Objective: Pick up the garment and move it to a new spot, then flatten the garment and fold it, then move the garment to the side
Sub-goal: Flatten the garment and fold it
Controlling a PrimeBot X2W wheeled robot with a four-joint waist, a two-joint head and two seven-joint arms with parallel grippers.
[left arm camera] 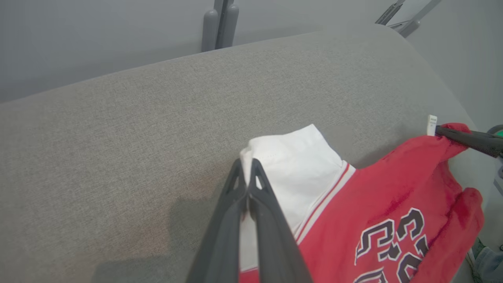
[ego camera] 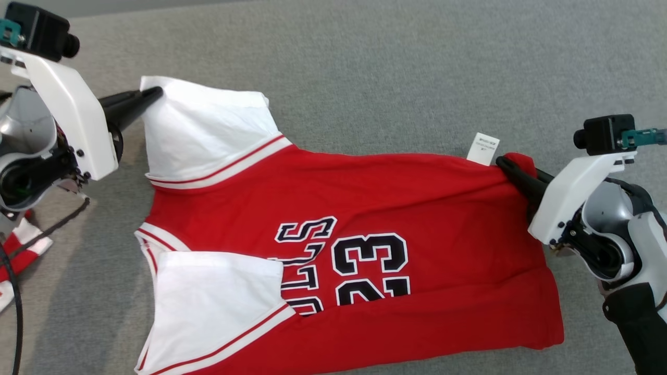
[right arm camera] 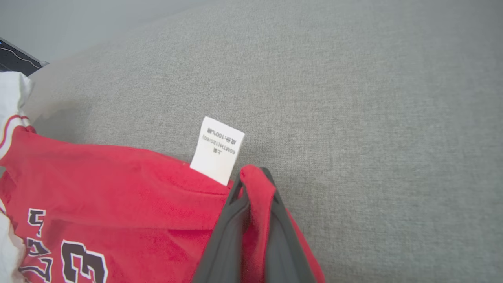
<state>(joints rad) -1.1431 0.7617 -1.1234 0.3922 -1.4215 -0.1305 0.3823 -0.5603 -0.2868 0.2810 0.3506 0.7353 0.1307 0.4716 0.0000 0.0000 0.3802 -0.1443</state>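
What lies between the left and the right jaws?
The red jersey, stretched between them: white sleeve in the left jaws, red corner in the right jaws. Head view shows it.

Red garment point(ego camera: 417, 198) with white sleeves point(ego camera: 208, 125), black white-edged numerals point(ego camera: 370, 255), on grey surface point(ego camera: 417, 67).

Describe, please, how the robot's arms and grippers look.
The left gripper and right gripper each have two long, dark, tapering fingers with triangular cut-outs near the tips. Each wrist carries a white bracket and a black camera with a teal plug; a black cable runs by the left arm.
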